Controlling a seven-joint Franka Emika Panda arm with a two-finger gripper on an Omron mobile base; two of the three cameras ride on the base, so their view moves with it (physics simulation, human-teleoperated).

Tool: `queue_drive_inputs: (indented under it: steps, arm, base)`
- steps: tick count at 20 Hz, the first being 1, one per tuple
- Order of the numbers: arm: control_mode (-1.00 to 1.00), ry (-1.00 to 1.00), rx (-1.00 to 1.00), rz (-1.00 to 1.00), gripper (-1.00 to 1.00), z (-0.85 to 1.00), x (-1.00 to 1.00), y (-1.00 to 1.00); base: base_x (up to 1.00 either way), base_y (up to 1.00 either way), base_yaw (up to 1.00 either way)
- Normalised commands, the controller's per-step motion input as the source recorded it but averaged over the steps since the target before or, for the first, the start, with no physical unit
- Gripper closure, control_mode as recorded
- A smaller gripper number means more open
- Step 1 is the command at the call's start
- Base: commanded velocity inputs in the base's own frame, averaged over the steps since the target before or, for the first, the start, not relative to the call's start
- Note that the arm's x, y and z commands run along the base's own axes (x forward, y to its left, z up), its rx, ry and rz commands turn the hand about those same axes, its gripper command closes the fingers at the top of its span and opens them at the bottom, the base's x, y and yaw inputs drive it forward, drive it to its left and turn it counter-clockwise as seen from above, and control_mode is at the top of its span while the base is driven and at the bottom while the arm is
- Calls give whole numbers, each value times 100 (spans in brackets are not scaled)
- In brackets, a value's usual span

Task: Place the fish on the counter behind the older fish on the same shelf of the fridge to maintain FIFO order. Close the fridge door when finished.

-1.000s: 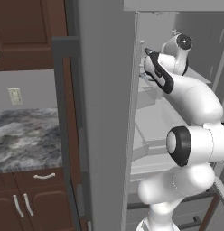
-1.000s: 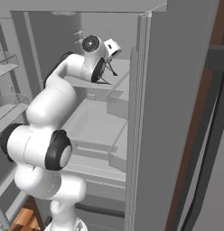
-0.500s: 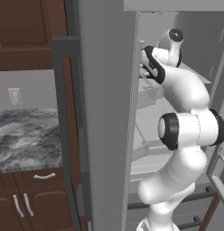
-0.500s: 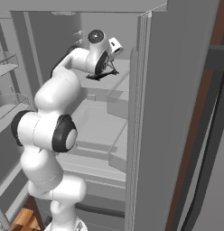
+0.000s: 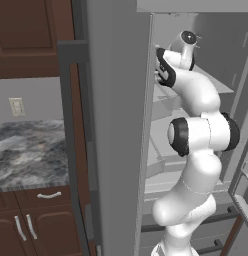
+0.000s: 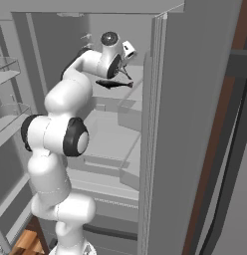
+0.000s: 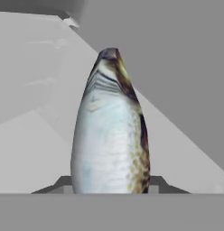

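Left base view: arm reaches high into open fridge [image 5: 196, 30], marbled worktop [image 5: 26, 155] at left | Right base view: dark fish [image 6: 113, 83] lies level above upper shelf [image 6: 133, 99], just below gripper [image 6: 126, 73] | Hand view: fish [image 7: 111, 131] pale-bellied, rising between the jaws, which appear closed on it

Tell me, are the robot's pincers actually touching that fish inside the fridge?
Touching. In the hand view the fish sits between the two dark fingertips, one pressed against each flank with no gap. The right base view shows it hanging at the gripper.
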Motion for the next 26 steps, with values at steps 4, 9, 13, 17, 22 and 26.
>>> queue_drive_inputs:
  steps: [4,9,13,17,22,26]
  arm:
    - [-100,0,0,4,-100,0,33,8]
    - [-100,-4,0,3,-100,17,2,10]
    - [-100,-18,0,0,-100,42,-61,25]
    - [-100,-23,0,0,-100,28,-93,31]
    - [-100,-27,6,-6,-100,0,-100,26]
    - [-100,-16,12,-10,-100,26,-100,1]
  base:
    - [0,0,0]
    - [0,0,0]
    - [0,0,0]
    - [0,0,0]
    - [0,0,0]
    - [0,0,0]
